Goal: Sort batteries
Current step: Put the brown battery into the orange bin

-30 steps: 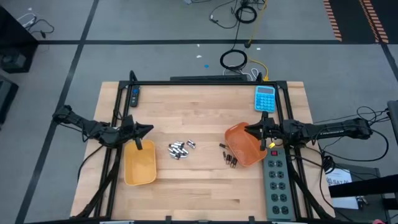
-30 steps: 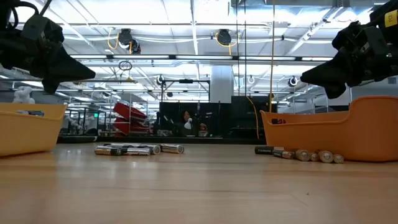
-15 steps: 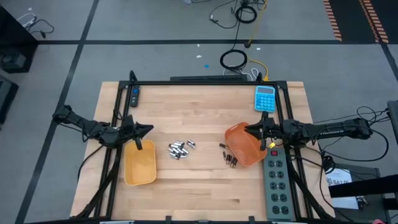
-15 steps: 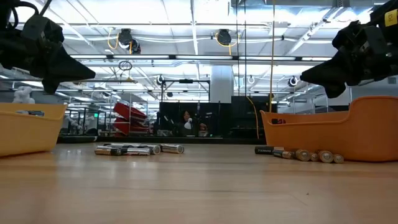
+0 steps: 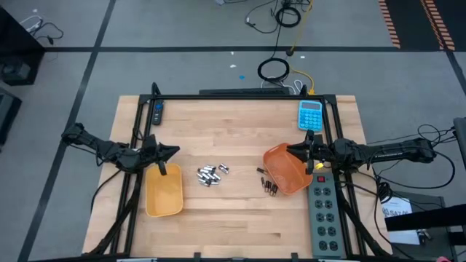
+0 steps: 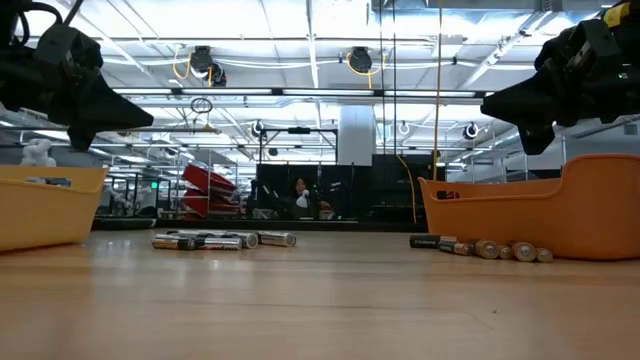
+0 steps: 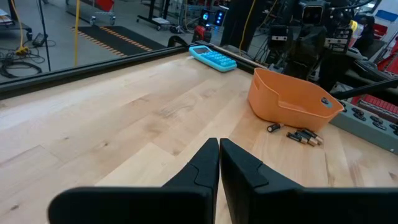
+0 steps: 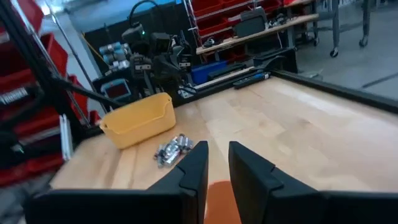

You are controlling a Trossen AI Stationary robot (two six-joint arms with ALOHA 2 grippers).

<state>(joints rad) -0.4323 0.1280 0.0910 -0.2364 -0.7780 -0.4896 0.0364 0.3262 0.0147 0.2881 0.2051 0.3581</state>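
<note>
Left claw [image 5: 175, 151] hovering pressed together over yellow tray [image 5: 164, 195]; right claw [image 5: 290, 152], fingers slightly apart, empty, over orange tray [image 5: 285, 169]. Silvery batteries [image 5: 212, 173] lying mid-desk [image 5: 233, 124], dark batteries [image 5: 269, 186] beside orange tray. Advising: spreading fingers first, descending on outermost cell, avoiding neighbours.

Past the right gripper's [image 8: 217, 163] two dark, slightly parted fingers [image 8: 194, 168], a yellow tray [image 8: 138, 120] and a cluster of silvery batteries [image 8: 172, 149] are seen on the wooden bench [image 8: 298, 130].

Silvery batteries [image 5: 212, 173], yellow tray [image 5: 164, 195], orange tray [image 5: 284, 167].
</note>
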